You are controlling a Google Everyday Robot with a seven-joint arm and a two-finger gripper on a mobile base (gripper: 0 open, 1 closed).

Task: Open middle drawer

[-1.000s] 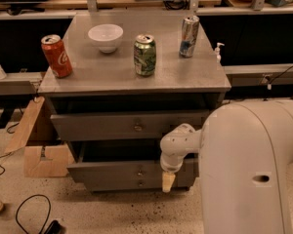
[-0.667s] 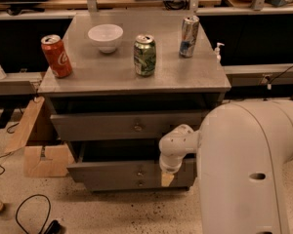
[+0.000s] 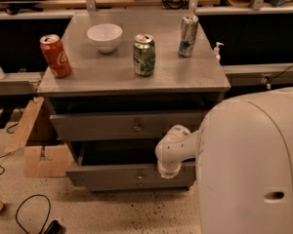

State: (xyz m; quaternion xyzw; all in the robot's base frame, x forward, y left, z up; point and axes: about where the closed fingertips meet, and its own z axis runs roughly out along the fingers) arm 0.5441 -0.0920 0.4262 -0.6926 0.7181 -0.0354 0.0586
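half open by my reckoning, the middle drawer juts near, under the worktop; the gripper hangs at its front's right end, likely to pull; whether it's clamped i cannot tell.

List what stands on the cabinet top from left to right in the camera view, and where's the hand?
Red cola can, white bowl, green can, silver-blue can. The hand is lower, at the middle drawer front, toward its right end.

The gripper is now seen raised slightly. Its pale tip, earlier hanging down across the front of the middle drawer, is drawn up to that front's top edge, just right of the knob.
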